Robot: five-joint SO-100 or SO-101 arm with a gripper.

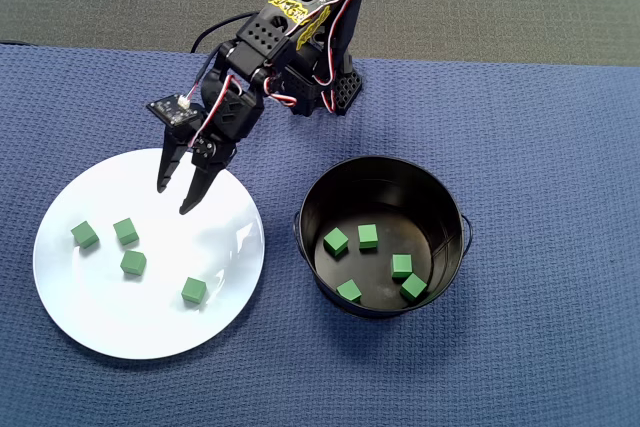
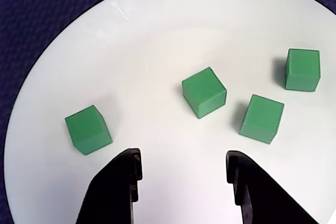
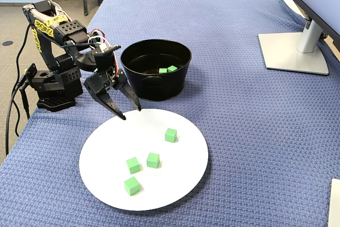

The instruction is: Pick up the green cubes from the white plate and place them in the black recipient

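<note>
The black two-finger gripper [image 1: 178, 199] hangs above the far rim of the large flat round white plate [image 1: 100, 327], its jaws apart and holding nothing; four small matte green cubes [image 2: 204, 92] lie on the plate ahead of the fingertips, the middle one nearest to the gap, in the wrist view; five more cubes lie already in the round black metal pot [image 1: 445, 202] beside the plate.

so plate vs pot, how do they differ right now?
The white plate is flat, wide and holds four green cubes; the black pot is deep, narrower, has straight walls and holds five. The open gripper hovers over the plate, not the pot. Both are round and sit on the blue cloth.
</note>
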